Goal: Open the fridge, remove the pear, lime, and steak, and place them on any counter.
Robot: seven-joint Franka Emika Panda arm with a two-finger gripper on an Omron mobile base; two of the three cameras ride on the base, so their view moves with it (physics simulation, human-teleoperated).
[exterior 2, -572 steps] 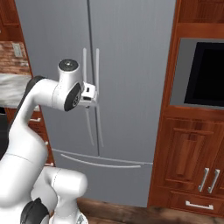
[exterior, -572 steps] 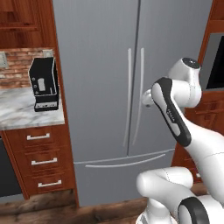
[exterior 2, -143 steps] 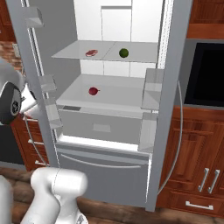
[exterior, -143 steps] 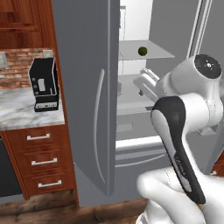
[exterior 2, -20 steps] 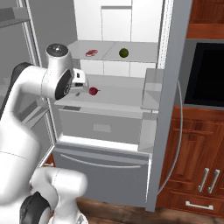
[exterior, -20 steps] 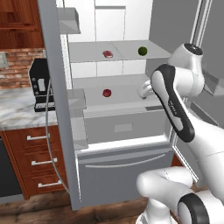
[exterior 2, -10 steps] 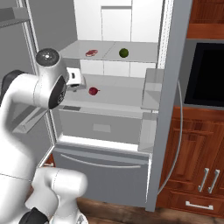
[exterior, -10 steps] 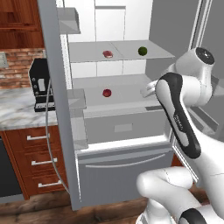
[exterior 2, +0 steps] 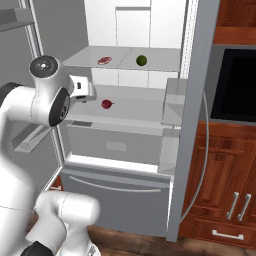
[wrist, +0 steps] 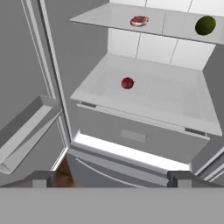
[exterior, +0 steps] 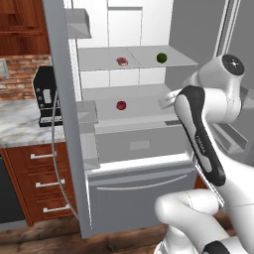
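The fridge (exterior: 139, 145) stands with both doors swung wide. The dark red pear (exterior: 121, 105) (exterior 2: 106, 104) (wrist: 127, 83) lies on the lower shelf. On the upper glass shelf are the steak (exterior: 122, 61) (exterior 2: 104, 60) (wrist: 139, 21) at the left and the lime (exterior: 161, 57) (exterior 2: 141, 60) (wrist: 205, 25) to its right. My gripper (exterior 2: 88, 94) (wrist: 111, 178) is open and empty. It hovers in front of the lower shelf, well short of the pear and pointing into the interior.
A marble counter (exterior: 20, 126) with a black coffee machine (exterior: 47, 94) runs left of the fridge over wood drawers. The left door (exterior: 62, 114) with its bins juts toward me. The right door (exterior 2: 197, 100) stands beside a black wall oven (exterior 2: 235, 82).
The hand has drawn back a little from the lower shelf while the arm's upper joints shifted. The pear, lime and steak lie where they were.
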